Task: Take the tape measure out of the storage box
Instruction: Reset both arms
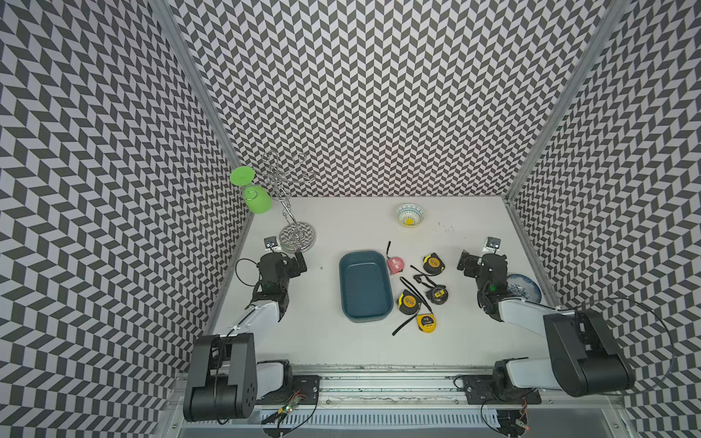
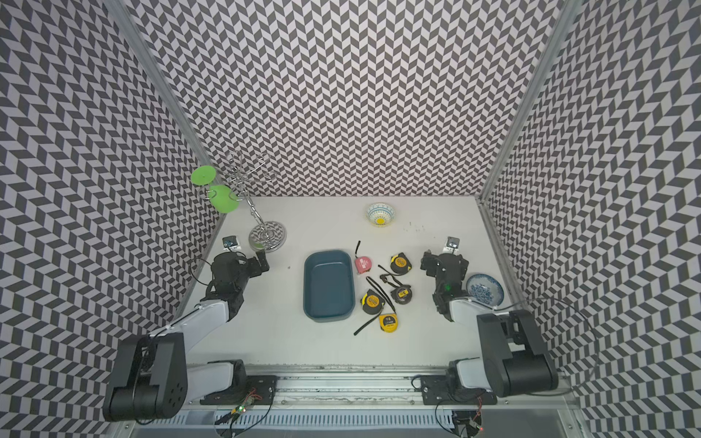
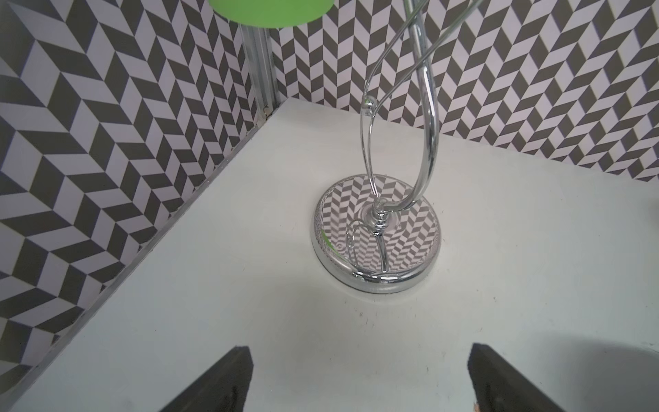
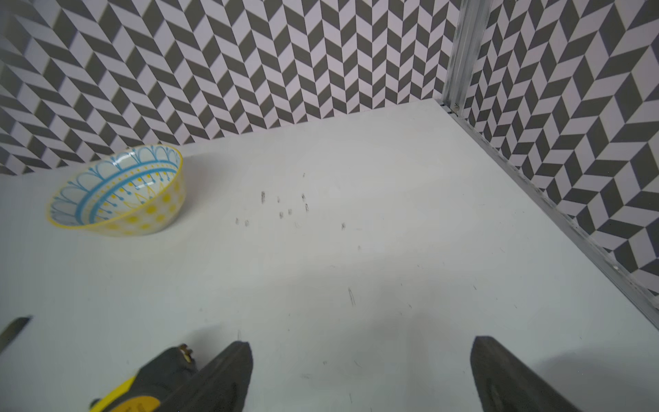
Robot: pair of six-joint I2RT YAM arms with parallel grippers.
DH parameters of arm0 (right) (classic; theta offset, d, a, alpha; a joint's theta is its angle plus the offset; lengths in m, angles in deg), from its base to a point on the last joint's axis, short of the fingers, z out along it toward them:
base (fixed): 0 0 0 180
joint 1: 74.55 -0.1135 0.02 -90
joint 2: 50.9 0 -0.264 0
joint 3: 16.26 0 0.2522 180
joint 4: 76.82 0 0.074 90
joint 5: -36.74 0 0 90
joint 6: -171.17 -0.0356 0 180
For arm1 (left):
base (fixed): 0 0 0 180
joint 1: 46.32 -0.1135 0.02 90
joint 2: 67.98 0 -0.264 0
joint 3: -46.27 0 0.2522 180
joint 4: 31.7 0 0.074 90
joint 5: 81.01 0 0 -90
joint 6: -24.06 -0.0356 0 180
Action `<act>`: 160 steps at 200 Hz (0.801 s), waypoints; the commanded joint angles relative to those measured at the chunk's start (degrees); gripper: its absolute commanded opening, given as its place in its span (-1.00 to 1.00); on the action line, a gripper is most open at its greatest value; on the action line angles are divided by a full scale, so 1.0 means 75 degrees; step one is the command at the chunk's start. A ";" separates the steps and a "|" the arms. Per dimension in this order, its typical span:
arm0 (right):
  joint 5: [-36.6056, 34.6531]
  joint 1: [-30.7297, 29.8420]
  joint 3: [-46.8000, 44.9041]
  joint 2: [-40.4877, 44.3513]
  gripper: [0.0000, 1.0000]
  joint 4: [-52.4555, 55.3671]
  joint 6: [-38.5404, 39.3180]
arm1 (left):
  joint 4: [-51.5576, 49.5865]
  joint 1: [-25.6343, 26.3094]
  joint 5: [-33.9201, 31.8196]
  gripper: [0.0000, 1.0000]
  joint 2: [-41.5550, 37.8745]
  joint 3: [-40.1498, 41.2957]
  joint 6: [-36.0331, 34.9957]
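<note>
Yellow tape measure [image 1: 426, 322], print unreadably small

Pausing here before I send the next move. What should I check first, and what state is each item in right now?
1. Storage box empty: ok, nothing inside.
2. Tape measures out on the table: ok, five lie beside the box.
3. Left gripper open and empty: ok.
4. Right gripper open and empty: ok.
5. Right fingers clear of the yellow-black tape measure: cannot tell, it sits close beside one finger.
</note>
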 commanded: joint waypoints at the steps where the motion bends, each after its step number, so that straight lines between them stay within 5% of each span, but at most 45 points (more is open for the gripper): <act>1: -0.0082 0.0052 0.0038 -0.0192 0.99 -0.2030 0.0740 | 0.1831 -0.0035 0.0144 0.99 0.0167 0.0400 -0.0434; 81: 0.0132 0.0196 -0.1140 -0.0980 0.99 -0.5402 0.0784 | 0.4836 -0.0046 0.1260 0.93 0.1915 0.0759 -0.0892; 160: -0.0099 0.0192 -0.1270 -0.0991 0.99 -0.5101 0.0700 | 0.5791 0.0138 0.1309 0.99 0.2124 0.1238 -0.1153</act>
